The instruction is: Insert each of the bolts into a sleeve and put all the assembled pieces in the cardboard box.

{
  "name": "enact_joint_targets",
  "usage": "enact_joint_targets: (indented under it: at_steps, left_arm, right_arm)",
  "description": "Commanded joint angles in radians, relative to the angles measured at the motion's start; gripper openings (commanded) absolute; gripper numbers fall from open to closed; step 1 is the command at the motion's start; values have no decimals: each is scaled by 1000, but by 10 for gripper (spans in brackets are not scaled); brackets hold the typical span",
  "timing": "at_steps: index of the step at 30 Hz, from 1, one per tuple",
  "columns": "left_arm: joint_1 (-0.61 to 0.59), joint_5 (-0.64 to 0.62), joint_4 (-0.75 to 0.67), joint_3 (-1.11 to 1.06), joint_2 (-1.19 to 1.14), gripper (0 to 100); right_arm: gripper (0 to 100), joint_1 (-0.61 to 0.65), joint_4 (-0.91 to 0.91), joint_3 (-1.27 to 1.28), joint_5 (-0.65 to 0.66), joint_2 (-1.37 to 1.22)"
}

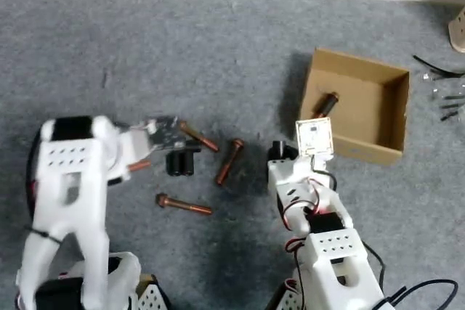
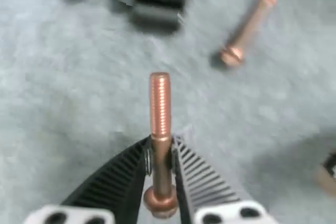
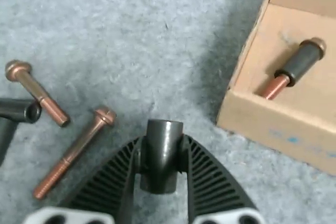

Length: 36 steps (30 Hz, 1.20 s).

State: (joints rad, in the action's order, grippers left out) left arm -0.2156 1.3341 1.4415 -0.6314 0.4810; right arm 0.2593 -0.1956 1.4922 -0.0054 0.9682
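My left gripper (image 2: 160,153) is shut on a copper bolt (image 2: 160,124), gripped near its head, with the threaded end sticking out toward the black sleeves (image 2: 157,1) on the grey mat. In the high view that bolt (image 1: 139,165) shows beside the left arm, close to the sleeves (image 1: 182,161). My right gripper (image 3: 161,156) is shut on a black sleeve (image 3: 161,153), held just left of the cardboard box (image 3: 294,114). One assembled piece (image 1: 325,104) lies inside the box (image 1: 396,110). Three loose bolts (image 1: 197,136) (image 1: 229,161) (image 1: 183,205) lie between the arms.
Black cables and small parts (image 1: 439,85) lie at the mat's right edge, past the box. A beige object (image 1: 458,30) sits at the far right corner. The grey mat (image 1: 182,56) stretches open behind the arms.
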Motion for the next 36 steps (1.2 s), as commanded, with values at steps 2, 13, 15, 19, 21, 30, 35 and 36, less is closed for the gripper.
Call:
enact_joint_targets:
  at_steps: [2, 13, 15, 19, 21, 30, 35, 36]
  left_arm:
    - [-159, 364, -8, -122, 70, 6]
    - [-243, 242, -563, -277, -53, 7]
    - [-243, 215, -618, -277, -74, 8]
    - [-234, 213, -632, -271, -97, 8]
    - [-223, 210, -632, -254, -111, 16]
    - [-219, 189, -629, -159, -222, 264]
    - [-203, -34, -611, -58, -243, 309]
    - [-186, -143, -594, -25, -242, 305]
  right_arm:
    - [3, -16, 35, -8, 14, 24]
    - [3, -16, 35, -7, 14, 24]
    - [3, -16, 35, -7, 14, 24]
    - [3, -16, 35, -7, 14, 24]
    - [3, -16, 35, -5, 14, 24]
    - [3, -16, 35, -5, 14, 24]
    - [3, -16, 35, -5, 14, 24]
    - [3, -16, 35, -5, 14, 24]
